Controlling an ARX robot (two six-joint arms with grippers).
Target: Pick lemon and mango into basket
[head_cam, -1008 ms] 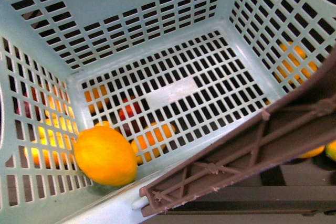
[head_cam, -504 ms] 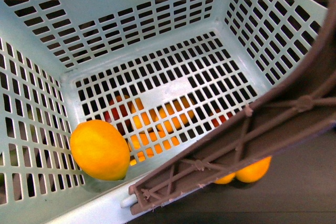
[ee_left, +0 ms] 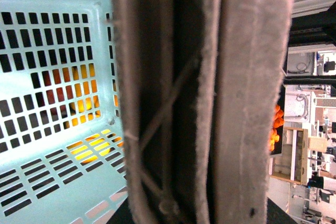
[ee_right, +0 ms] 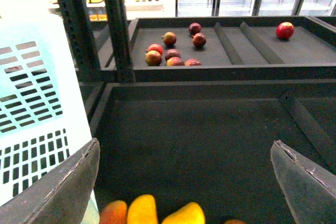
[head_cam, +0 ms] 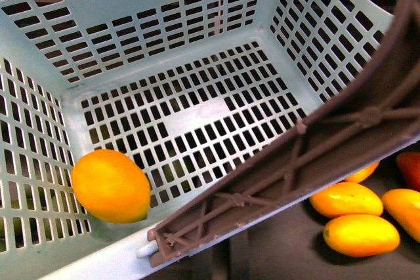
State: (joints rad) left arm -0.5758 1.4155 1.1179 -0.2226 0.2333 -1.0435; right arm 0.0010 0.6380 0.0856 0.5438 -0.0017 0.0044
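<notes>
The aqua basket [head_cam: 164, 4] fills the front view, with the lemon [head_cam: 110, 185] lying inside in its near-left corner. Its brown ribbed handle [head_cam: 315, 142] crosses the lower right, a white zip tie [head_cam: 146, 249] at its end. Outside the basket, on the dark shelf at lower right, lie yellow mangoes [head_cam: 361, 235]. In the left wrist view the handle [ee_left: 210, 103] fills the frame, and my left gripper is shut on it, fingers hidden. My right gripper [ee_right: 185, 141] is open, empty, hovering above mangoes [ee_right: 142, 211] beside the basket wall [ee_right: 31, 103].
A reddish fruit [head_cam: 410, 165] lies by the mangoes. One dark shelf tray [ee_right: 210, 35] further back holds several red-brown fruits [ee_right: 173, 51] and another to its right a red apple [ee_right: 284, 30]. A grey shelf post [ee_right: 79, 24] stands next to the basket.
The basket has shifted left and up in the front view, the lemon drifting left with it. More mangoes on the shelf have come into view at the lower right.
</notes>
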